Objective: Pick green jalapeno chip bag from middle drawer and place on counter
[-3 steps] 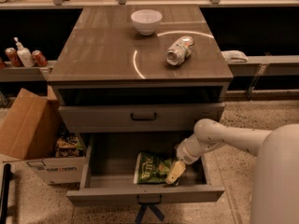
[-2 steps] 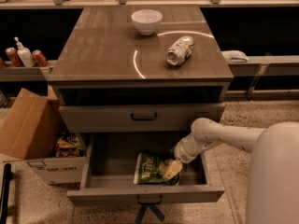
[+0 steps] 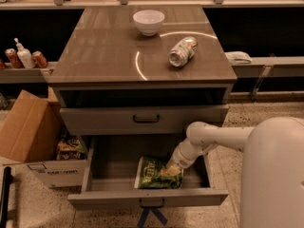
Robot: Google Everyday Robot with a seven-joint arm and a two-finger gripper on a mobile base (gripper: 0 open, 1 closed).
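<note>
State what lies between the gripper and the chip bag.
Nothing visible: in the camera view the gripper, down in the open drawer, meets the chip bag.

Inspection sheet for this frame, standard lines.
Surface: glossy brown-grey counter, holding clutter only.
Job's things: crinkly green chip bag lies flat in the open grey drawer, not yet on the counter.
Clutter: white bowl upright; silvery container on its side.
Hand: robot's hand low inside the drawer, at the bag's right side.
Cables: nothing seen.
Surroundings: brown cardboard box left of the cabinet; red cans on a side shelf.
</note>
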